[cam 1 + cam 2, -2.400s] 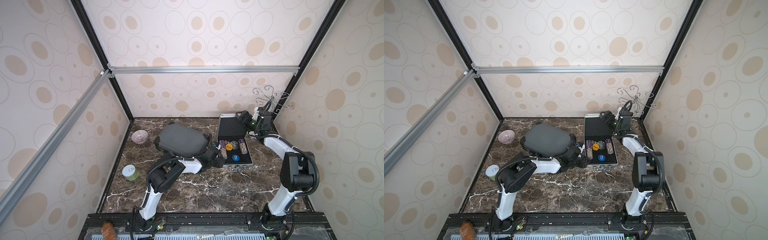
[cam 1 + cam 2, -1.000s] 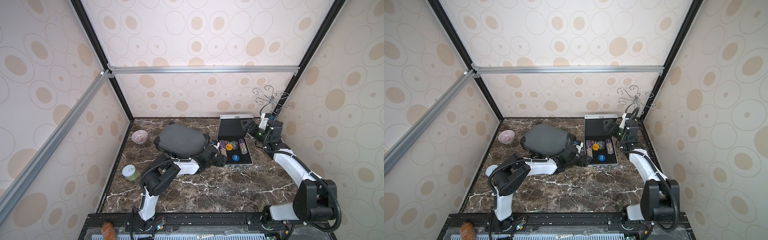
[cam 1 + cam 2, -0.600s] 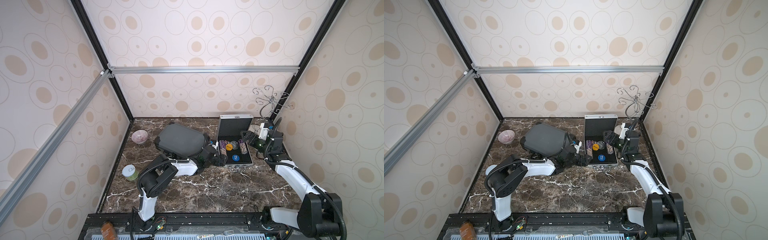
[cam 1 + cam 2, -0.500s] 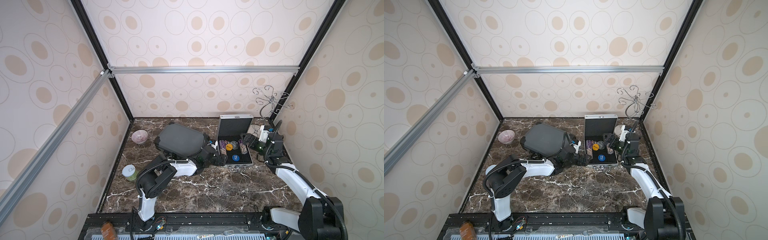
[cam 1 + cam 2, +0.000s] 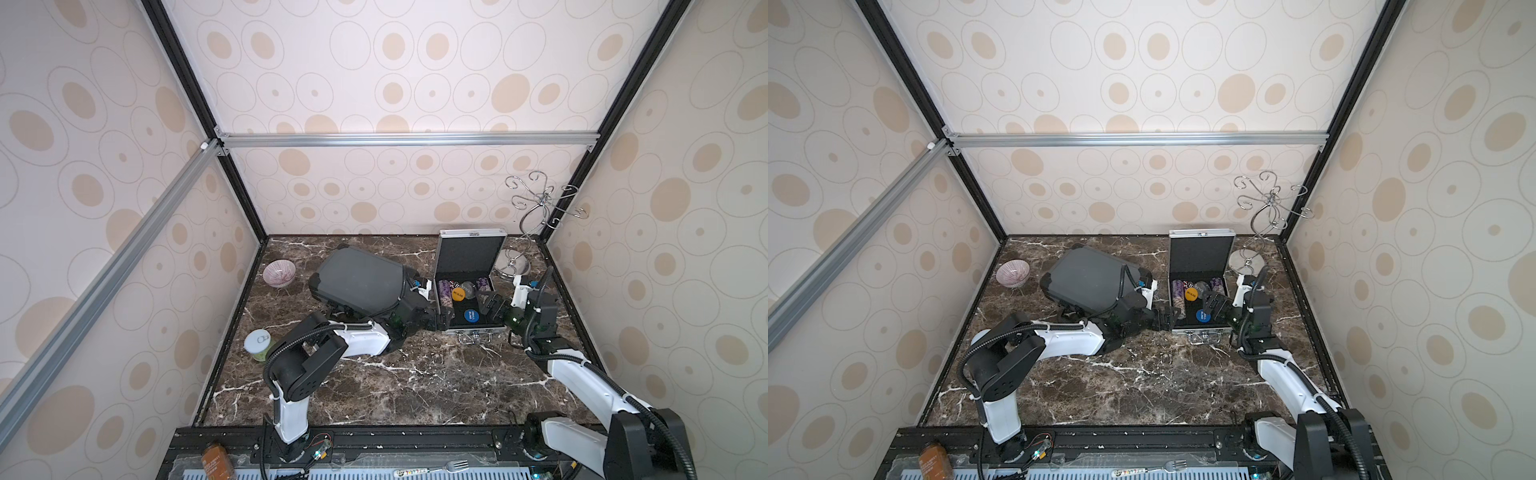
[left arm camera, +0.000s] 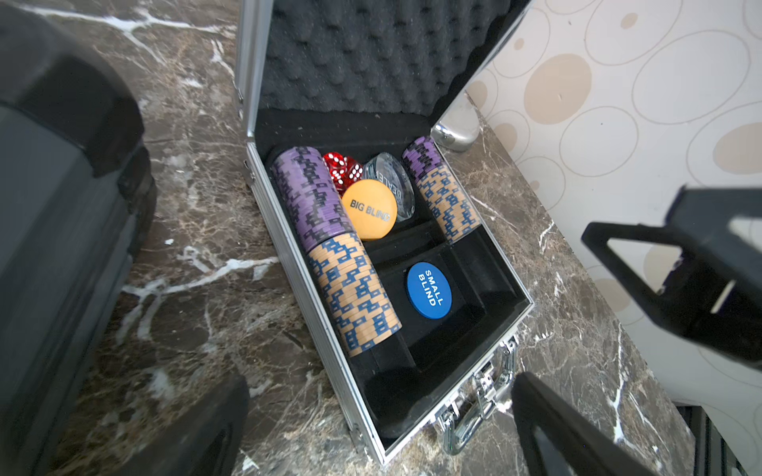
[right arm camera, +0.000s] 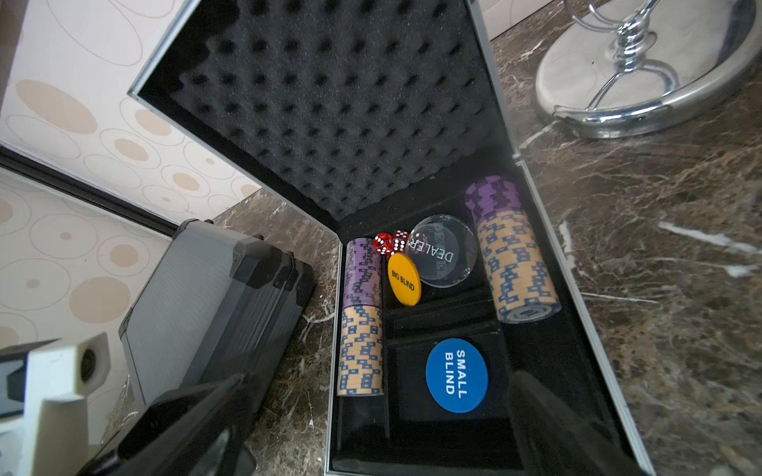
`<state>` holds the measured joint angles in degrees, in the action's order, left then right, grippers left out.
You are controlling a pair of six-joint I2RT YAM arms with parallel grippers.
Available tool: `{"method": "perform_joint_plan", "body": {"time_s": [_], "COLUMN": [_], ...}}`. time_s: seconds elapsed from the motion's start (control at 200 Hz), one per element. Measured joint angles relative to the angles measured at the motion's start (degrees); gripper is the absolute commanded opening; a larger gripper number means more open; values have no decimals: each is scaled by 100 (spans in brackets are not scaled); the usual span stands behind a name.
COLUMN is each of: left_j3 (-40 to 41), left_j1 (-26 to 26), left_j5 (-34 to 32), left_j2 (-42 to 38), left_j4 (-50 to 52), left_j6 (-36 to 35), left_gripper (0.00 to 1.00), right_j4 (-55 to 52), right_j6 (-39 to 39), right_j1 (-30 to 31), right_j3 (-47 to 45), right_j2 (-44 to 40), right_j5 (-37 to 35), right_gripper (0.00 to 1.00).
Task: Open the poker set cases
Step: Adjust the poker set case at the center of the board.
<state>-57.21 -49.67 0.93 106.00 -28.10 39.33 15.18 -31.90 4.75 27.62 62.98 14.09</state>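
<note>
Three markings are legible, all on round buttons inside the open silver case (image 6: pixel 350 62). The yellow button (image 6: pixel 369 210), centre of the left wrist view, reads "BIG BLIND" in dark capitals. The blue button (image 6: pixel 429 290), lower centre, reads "SMALL BLIND" in white. The clear button (image 7: pixel 442 250), centre of the right wrist view, reads "DEALER".

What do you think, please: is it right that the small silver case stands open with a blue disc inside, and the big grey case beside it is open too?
Not quite: the big grey case is shut, as the right wrist view shows. The small silver case does stand open with a blue disc inside.
</note>
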Motion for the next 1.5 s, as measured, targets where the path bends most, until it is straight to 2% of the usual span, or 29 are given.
{"method": "perform_joint_plan", "body": {"time_s": [0.21, 0.685, 1.046, 1.291, 1.501], "left_j3": [264, 367, 778, 1143, 1443], "left_j1": [-46, -66, -92, -76, 138], "left_j5": [-280, -734, -1611, -2249, -2614], "left_j2": [-299, -520, -1541, -2083, -2538], "left_j4": [-234, -308, -68, 267, 514], "left_j6": [46, 155, 0, -216, -358], "left_gripper": [100, 100, 100, 100, 100], "right_j4": [149, 205, -223, -173, 17], "right_j6": [-120, -142, -232, -476, -616], "right_j1": [131, 990, 1805, 2341, 2745], "right_j3": [-345, -498, -313, -81, 245], "right_j2": [-11, 94, 107, 643, 1152], "right_j5": [-133, -516, -846, -977, -1038], "right_gripper": [97, 96, 93, 92, 91]}}
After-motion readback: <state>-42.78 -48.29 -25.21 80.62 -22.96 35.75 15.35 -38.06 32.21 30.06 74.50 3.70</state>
